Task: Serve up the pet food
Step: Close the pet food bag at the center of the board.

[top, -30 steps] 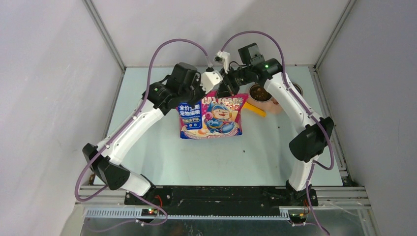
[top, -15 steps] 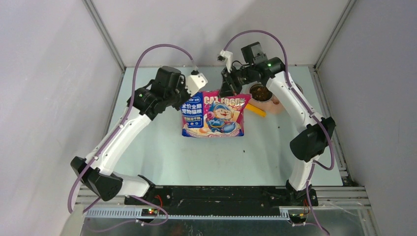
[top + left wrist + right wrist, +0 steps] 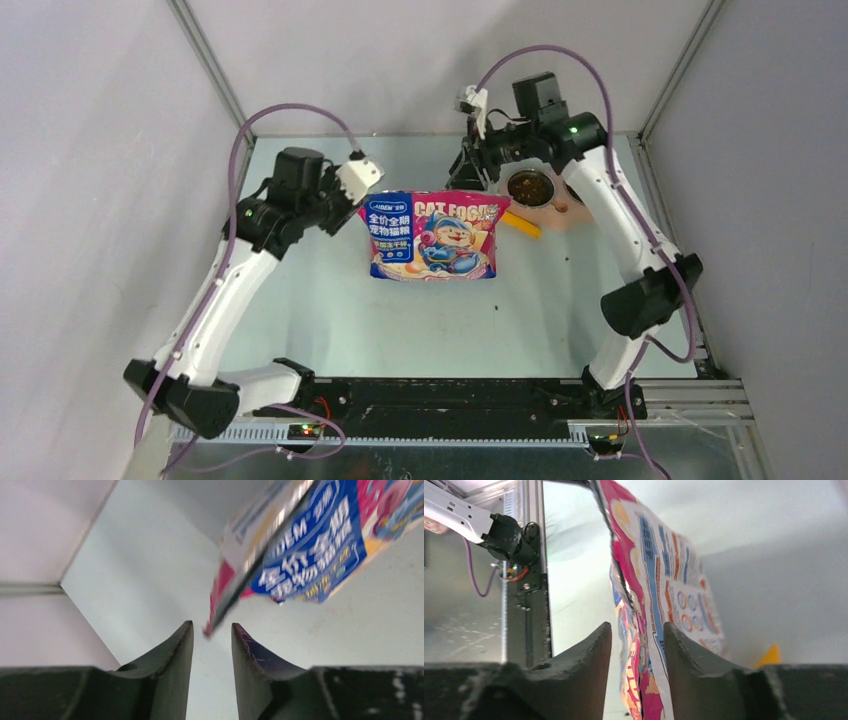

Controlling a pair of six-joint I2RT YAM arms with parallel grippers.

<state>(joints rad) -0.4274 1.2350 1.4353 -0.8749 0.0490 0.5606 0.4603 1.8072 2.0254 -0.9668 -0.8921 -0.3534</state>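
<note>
Kibble: dark brown heap, filling the round well of bowl. No kibble discernible in either wrist view.

Bowl: pink, on table, far right area, just right of bag top corner, directly below right arm's forearm in top view.

Bag: glossy, pink and blue, cartoon print. Mid-table, toward far edge. Printed face toward top camera, top edge far, bottom edge near. Upright or leaning back: cannot tell.

Scoop: yellow, flat on table between bag and bowl. One end at bag's right edge; touching or tucked under: cannot tell. In right wrist view, only a yellow tip visible past bag.

Left gripper: beside bag's upper left corner, raised above table. In left wrist view: fingers spread, narrow gap between tips. Bag blurred, tilted; its lower corner in line with gap, at tips. No pinch visible; bare table on both sides of the corner.

Right gripper: at bag's top edge, right of centre, beside bowl. In right wrist view: fingers parted. Bag edge-on, running down through the gap beyond the tips, not clamped between pads.
</note>
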